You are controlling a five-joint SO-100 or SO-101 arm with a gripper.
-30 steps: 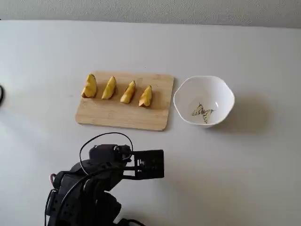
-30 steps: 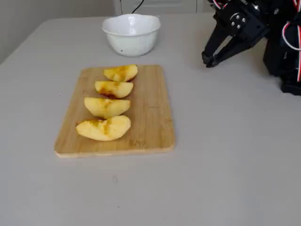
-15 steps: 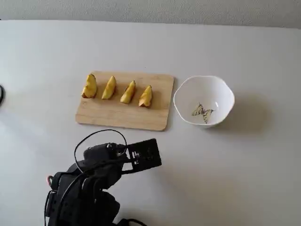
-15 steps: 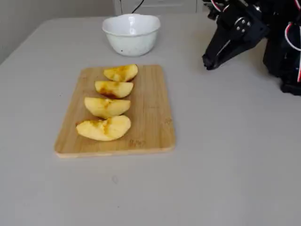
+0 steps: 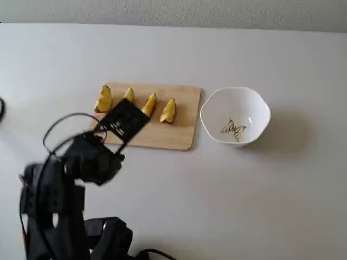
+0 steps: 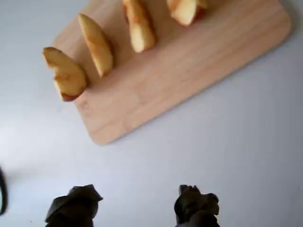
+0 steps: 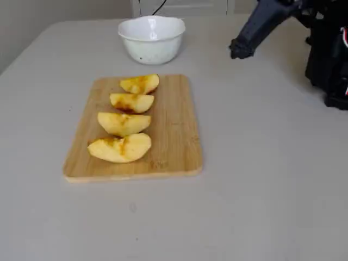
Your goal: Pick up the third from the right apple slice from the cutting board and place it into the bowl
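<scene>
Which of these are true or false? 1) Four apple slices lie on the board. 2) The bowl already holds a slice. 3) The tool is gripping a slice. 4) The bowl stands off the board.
1) True: four slices lie in a row on the cutting board, including the apple slice.
2) False: the bowl holds no slice.
3) False: the tool is open and holds nothing.
4) True: it stands on the table beside it.

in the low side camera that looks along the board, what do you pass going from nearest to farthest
Front edge of the cutting board → largest apple wedge → apple slice → wedge with a brownish patch → last wedge → bowl.
</scene>
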